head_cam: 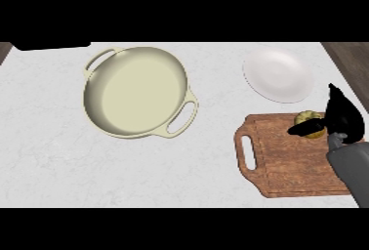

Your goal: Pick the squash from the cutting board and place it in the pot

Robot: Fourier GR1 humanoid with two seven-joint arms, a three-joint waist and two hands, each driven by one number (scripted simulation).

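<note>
Near the worktop's right edge, at the far edge of the brown wooden cutting board with its handle slot: small yellow squash, not yet lifted. Right hand, black, lowered beside and partly over it, thumb reaching across the near side, fingers behind; looked curled about the squash, though full closure hard to confirm. Left hand nowhere visible. Well apart toward the far left corner: wide cream two-handled pot, holding nothing. Round white plate just beyond the board's far edge.

Judged risks: grip only partial on a small rounded body, so possible slipping or rolling off the board's edge during the lift. Long carry leftward across bare white marble worktop; release too early would land it short of the pot rim or clip the near handle.
</note>
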